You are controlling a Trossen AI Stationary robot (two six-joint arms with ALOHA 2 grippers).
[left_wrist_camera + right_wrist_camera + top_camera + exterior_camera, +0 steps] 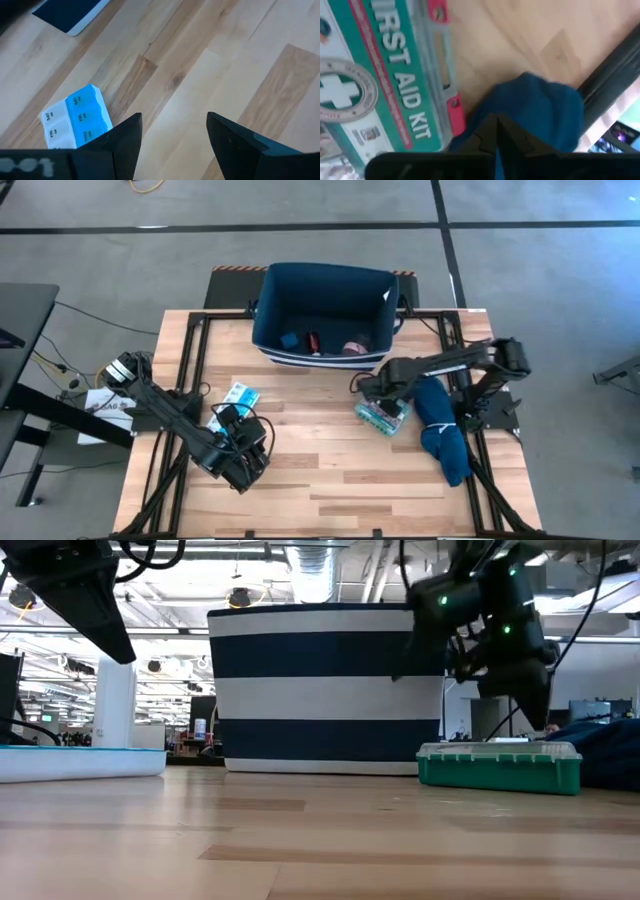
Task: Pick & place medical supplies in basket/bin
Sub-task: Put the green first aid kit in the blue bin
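The navy bin (265, 320) (320, 690) stands at the table's far edge, with the blue cube (290, 339), the red-white bottle (313, 341) and the pink roll (353, 348) inside. The light-blue pill organiser (240, 395) (75, 117) lies flat left of centre. My left gripper (250, 450) (174, 117) is open, raised on the near side of the organiser. The green first-aid box (383, 415) (500, 765) (375, 75) lies flat right of centre. My right gripper (385, 392) (495, 120) is shut, just above the box's right side. No brown bar shows. My right gripper points down with its shut fingertips over the edge of the dark-blue cloth (535, 110), beside the first-aid box's latch side (451, 107). Whether the tips touch the cloth or the box, I cannot tell.
The long dark-blue cloth (445, 430) lies along the table's right side, against the first-aid box. Black frame rails (190, 360) run along both table sides. Bare wood (330, 470) spans the middle and near part of the table.
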